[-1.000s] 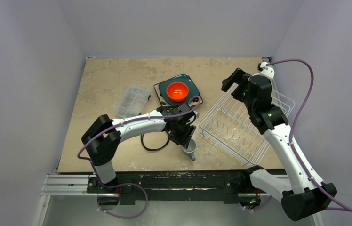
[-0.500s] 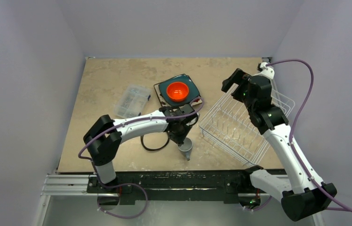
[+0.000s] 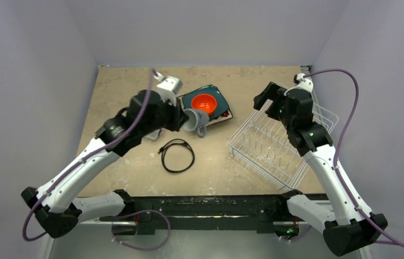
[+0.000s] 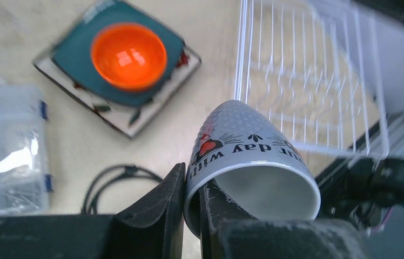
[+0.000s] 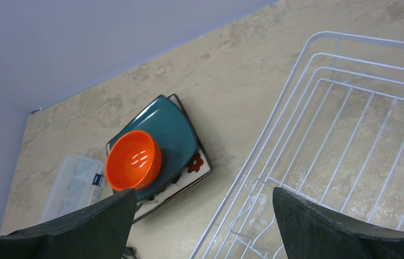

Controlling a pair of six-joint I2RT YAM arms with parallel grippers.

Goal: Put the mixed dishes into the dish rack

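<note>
Pinching one wall of the grey-blue mug [image 4: 248,156], one finger inside the rim and one outside, the left claw [image 4: 193,189] holds it tipped on its side in the air above the counter [image 3: 119,91]. The mug hangs near the stacked plates and short of the dish rack [image 3: 275,145].

A grip on the rim alone looks thin. The mug's weight hangs out past the fingers, so I judge it could swivel or slip during the carry. Its handle points down and might snag a rack wire or tine on the way in. The right claw [image 3: 262,97] is spread wide and holds nothing. It hovers over the rack's far end, so the two arms could crowd each other there.

No dish shows in the rack. The orange bowl [image 3: 203,103] is empty and sits in the dark teal squarish plate [image 3: 219,96]. That plate lies on the dark-rimmed square patterned plate [image 4: 151,105]. The mug's inside shows bare. The clear plastic box [image 4: 5,156] holds small bits too blurred to name.
</note>
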